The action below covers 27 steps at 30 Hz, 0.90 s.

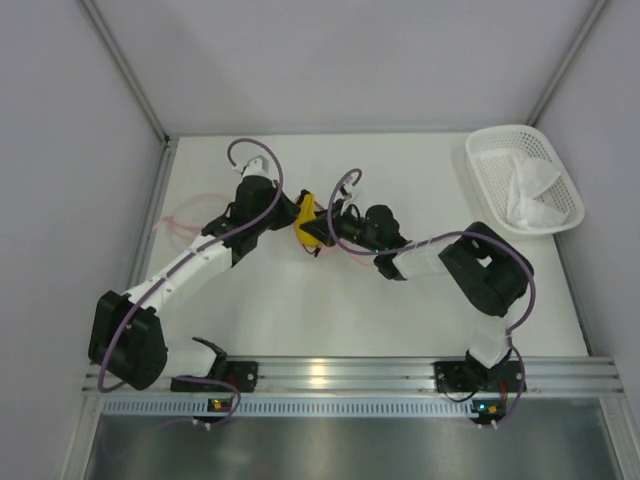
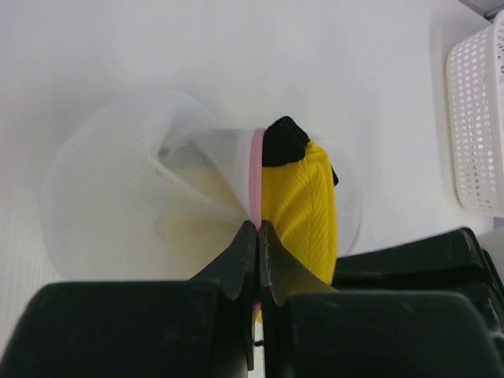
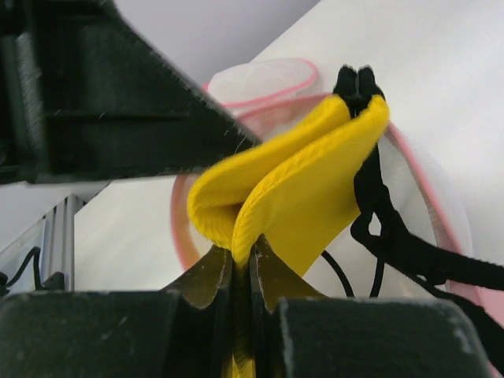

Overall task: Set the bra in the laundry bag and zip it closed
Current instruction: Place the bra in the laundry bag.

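Yellow fabric marked the one bra (image 1: 306,222) in the scene, a padded piece with black straps (image 3: 394,236), held up off the white desk (image 1: 400,310) near the centre of the top view. It sat between the two tools, which met there almost nose to nose.

One laundry bag (image 1: 190,222) of white mesh with pink trim (image 2: 256,173) spread out to the left of the bra, in the middle left of the top view. The left tool (image 2: 257,232) had its two fingers pressed together on the bag's pink-trimmed edge, and the mesh fanned away from that pinch toward the left of the left wrist view. The bra lay just right of that edge, touching the trim, with thin mesh also showing on its far right side. How far inside the bag it sat could not be told.

The right tool (image 3: 240,256) was pinching the bra, its two fingers closed on the folded edge of the yellow cups at the bottom centre of the right wrist view. The straps hung down on the right of that view, and the bag's pink rim curved behind the cups.

One white plastic basket (image 1: 490,150) stood in the upper right of the top view, well apart from the bag, with crumpled white cloth (image 1: 530,190) inside it.
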### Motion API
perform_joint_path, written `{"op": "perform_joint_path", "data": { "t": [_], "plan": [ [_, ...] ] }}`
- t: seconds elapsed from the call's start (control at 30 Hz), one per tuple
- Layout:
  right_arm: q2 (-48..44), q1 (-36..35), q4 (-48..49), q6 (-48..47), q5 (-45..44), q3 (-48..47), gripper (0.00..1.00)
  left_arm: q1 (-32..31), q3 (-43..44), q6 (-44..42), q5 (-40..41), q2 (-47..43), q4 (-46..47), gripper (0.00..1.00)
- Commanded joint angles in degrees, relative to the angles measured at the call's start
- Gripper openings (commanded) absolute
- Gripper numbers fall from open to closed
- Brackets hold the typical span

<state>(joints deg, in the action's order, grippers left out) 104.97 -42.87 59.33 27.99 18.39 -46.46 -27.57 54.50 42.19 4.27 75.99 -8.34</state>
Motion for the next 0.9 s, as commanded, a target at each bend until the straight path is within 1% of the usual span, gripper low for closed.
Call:
{"op": "perform_joint_path", "data": {
  "t": [0.0, 0.1, 0.17, 0.3, 0.4, 0.43, 0.5, 0.57, 0.6, 0.67, 0.7, 0.77, 0.8, 0.87],
  "plan": [
    [5.14, 1.39, -2.02, 0.75, 4.36, -8.73, 0.00, -0.29, -0.89, -1.50, -3.66, -2.95, 3.15, 0.00],
    [8.66, 1.21, -1.32, 2.24, 5.25, -11.46, 0.00, -0.20, -0.45, -3.34, -5.94, -3.13, 2.98, 0.00],
    [10.07, 1.04, -5.70, 1.38, 5.42, -14.52, 0.00, -0.29, -0.71, -3.43, -5.16, -3.65, 2.80, 0.00],
    [11.39, -0.01, -14.23, -4.07, 3.67, -17.52, 0.00, 0.32, -1.41, -2.47, -4.89, -4.44, 2.80, 0.00],
    [12.27, -0.28, -14.16, -4.08, 5.24, -17.88, 0.00, 1.12, -2.12, -1.07, -4.98, -4.53, 3.94, 0.00],
    [12.63, -0.28, -14.15, -3.91, 7.60, -18.05, 0.00, 1.64, -2.47, -0.80, -5.32, -4.62, 4.81, 0.00],
    [13.24, -0.28, -15.12, -2.86, 9.55, -19.28, 0.00, 2.34, -3.52, 0.16, -6.11, -4.62, 5.09, 0.00],
    [13.42, -0.28, -15.91, -2.15, 11.22, -19.90, 0.09, 3.66, -4.92, 0.61, -6.82, -4.71, 6.05, 0.00],
    [13.07, -0.19, -16.78, -1.97, 11.57, -19.99, 0.21, 4.10, -5.45, 0.96, -7.69, -4.88, 6.40, 0.00],
    [12.37, -0.28, -19.68, -2.84, 12.02, -20.60, 0.40, 5.60, -7.12, 0.61, -8.40, -5.23, 7.80, 0.00],
    [11.67, -0.28, -24.04, -3.29, 11.58, -20.95, 0.56, 5.95, -7.56, 0.09, -9.01, -5.41, 9.64, 0.00],
    [10.70, -0.19, -28.46, -5.92, 10.44, -21.92, 0.64, 6.65, -8.35, -2.10, -9.81, -5.59, 10.44, 0.00],
    [9.04, -0.02, -32.40, -6.36, 9.57, -21.75, 0.70, 6.92, -8.71, -2.73, -10.33, -5.67, 10.62, 0.00],
    [7.28, 0.94, -35.41, -5.50, 8.42, -21.48, 0.75, 8.23, -9.84, -3.87, -11.83, -6.11, 11.41, 0.00]
  ]
}}
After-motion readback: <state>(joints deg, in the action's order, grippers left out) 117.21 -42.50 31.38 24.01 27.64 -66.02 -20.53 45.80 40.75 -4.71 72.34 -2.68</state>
